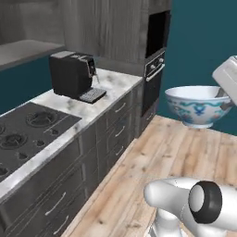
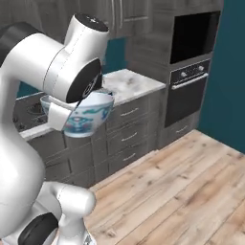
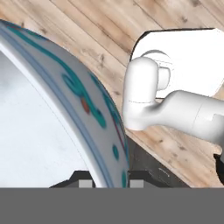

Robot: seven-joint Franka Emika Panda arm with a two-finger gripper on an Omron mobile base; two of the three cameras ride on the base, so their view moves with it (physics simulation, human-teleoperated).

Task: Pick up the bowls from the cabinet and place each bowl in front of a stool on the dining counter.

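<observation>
A white bowl [image 1: 196, 105] with blue-teal and red patterns hangs upright in the air over the wood floor, and my gripper [image 1: 225, 102] is shut on its right rim. The hand view has the bowl [image 3: 52, 118] close up, its rim pinched between the two dark fingertips [image 3: 85, 183]. From the right base view the bowl [image 2: 91, 115] is partly hidden behind my white arm. A grey wood-grain wall cabinet with a grey inner shelf [image 1: 28, 50] sits at the upper left, well away from the bowl. The dining counter and the stools are out of view.
A marble counter [image 1: 115, 83] carries a black stovetop [image 1: 28, 129] and a black coffee machine [image 1: 71, 74], with dark grey drawers [image 1: 115, 125] below. A tall oven unit [image 2: 191, 72] stands by the teal wall. Open wood floor [image 2: 182, 186] spreads to the right.
</observation>
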